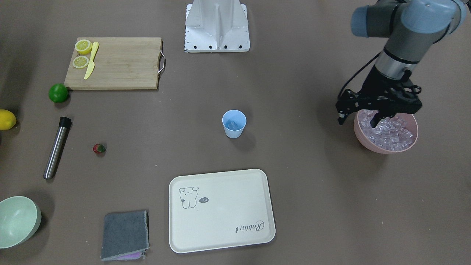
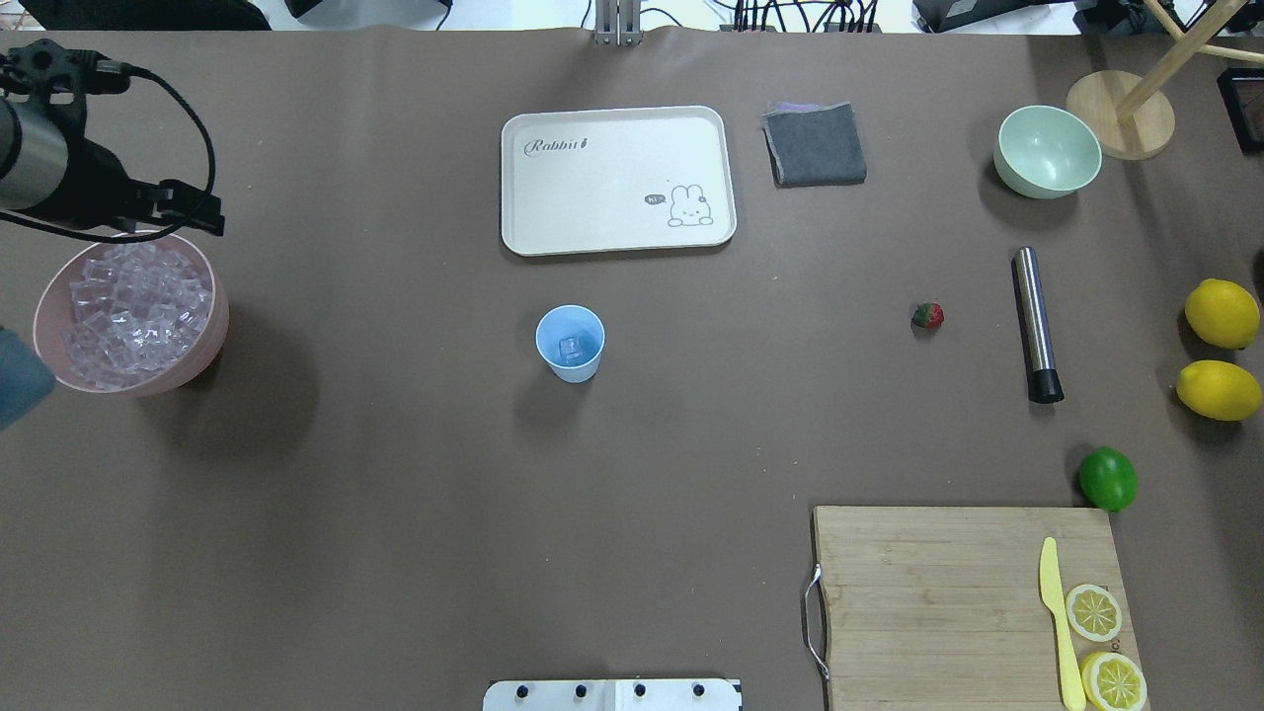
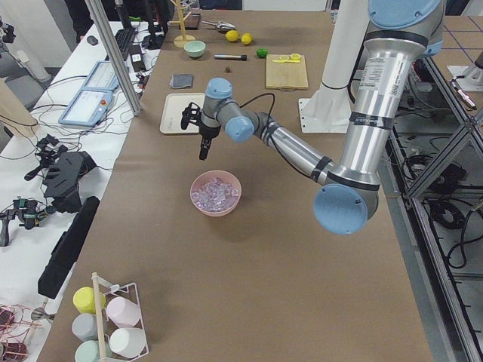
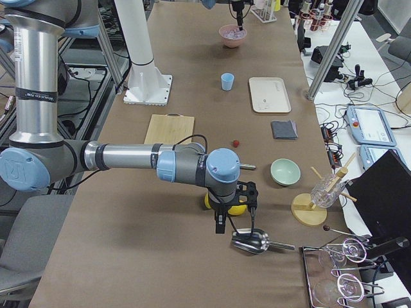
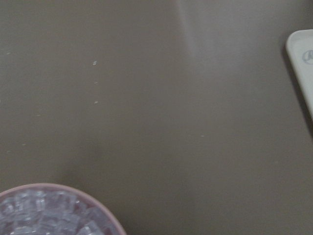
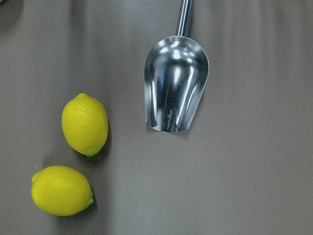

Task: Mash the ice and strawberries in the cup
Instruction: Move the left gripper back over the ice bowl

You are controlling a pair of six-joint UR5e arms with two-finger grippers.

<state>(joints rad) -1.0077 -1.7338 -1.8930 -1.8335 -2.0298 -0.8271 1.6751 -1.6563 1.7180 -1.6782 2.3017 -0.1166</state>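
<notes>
My left fingers [image 1: 364, 107] stand spread apart over the near rim of the pink bowl [image 1: 411, 145] at my left end of the worktop [image 1: 301, 154], gripping nothing; one tip hangs above the heap of ice [image 1: 388, 134] inside, the other outside the rim. The light-blue cup [image 1: 234, 124] stands upright near the middle of the worktop, well apart from the bowl, between my base plate [image 1: 217, 36] and the cream tray [image 1: 220, 211], with a single clear cube [image 2: 571, 348] at its bottom. The strawberry [image 1: 99, 148] lies loose on the worktop far over on my right, near the steel rod with the black cap [image 1: 56, 148], and the lime [image 1: 58, 92] rests against the corner of the cutting board [image 1: 121, 62]. My right fingers [image 4: 219, 224] point down near a metal scoop [image 6: 176, 83] and two lemons [image 6: 84, 124]; they are spread apart
</notes>
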